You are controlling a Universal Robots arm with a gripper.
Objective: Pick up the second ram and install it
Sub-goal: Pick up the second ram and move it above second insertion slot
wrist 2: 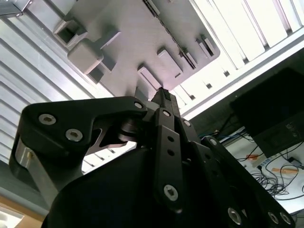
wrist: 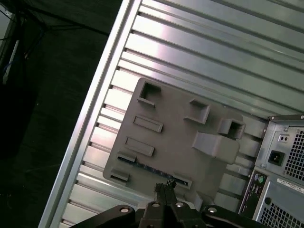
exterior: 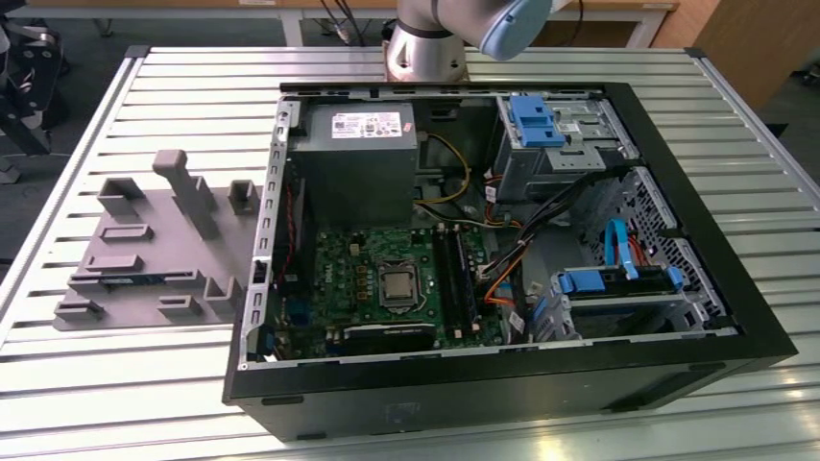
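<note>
Second ram (wrist: 148, 167) is a thin blue stick, untouched on its edge. The slatted metal table (exterior: 167, 77) carries an open black computer case (exterior: 513, 394) with a green motherboard (exterior: 346, 279) inside. A gray holder (exterior: 154, 230) lies beside the case on the exterior view's left, and the stick stands in one of its slots. The gripper (wrist: 166, 186) hovers above that slot, fingers closed together and empty.
</note>
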